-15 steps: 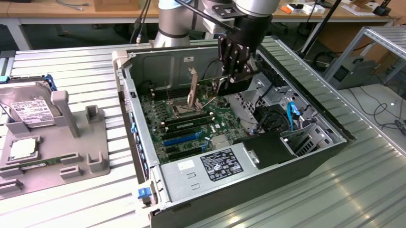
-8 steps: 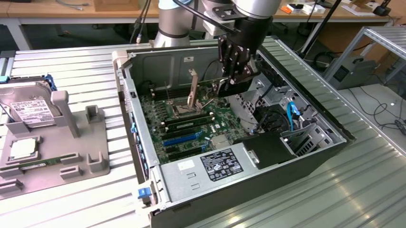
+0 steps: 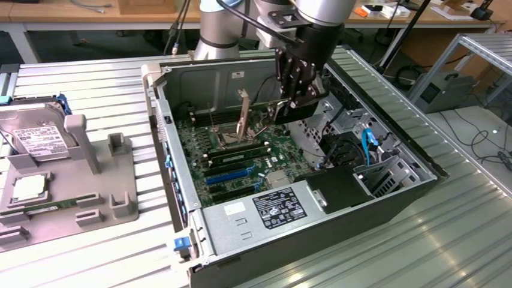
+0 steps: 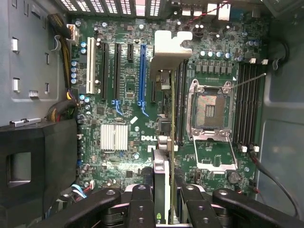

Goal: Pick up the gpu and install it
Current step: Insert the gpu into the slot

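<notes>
between the matt black fingers (image 4: pixel 141 203), the gpu (image 4: pixel 160 180) carries a pale, dull metal bracket (image 4: pixel 167 52); beyond them a ribbed bright-metal heatsink (image 4: pixel 114 137).

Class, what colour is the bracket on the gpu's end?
Pale cream-white. The gpu bracket shows best in the wrist view.

A robot arm (image 3: pixel 320 9) of smooth silver-grey tubes, round in section, shows above the far side of an open computer case (image 3: pixel 336 240). A thicker silver column (image 3: pixel 217 30) of the same arm stands just behind the case's rear wall, with a darker grey band around it. A black cable (image 3: pixel 244 21) loops across the silver tubes above the case. At the arm's end, over the case's interior, is a matte black gripper (image 3: pixel 298 99), boxy at the wrist. Its jointed fingers (image 4: pixel 137 209) are built of flat black links. Round pivot pins (image 4: pixel 141 187) with a dull sheen mark each finger joint.
</notes>
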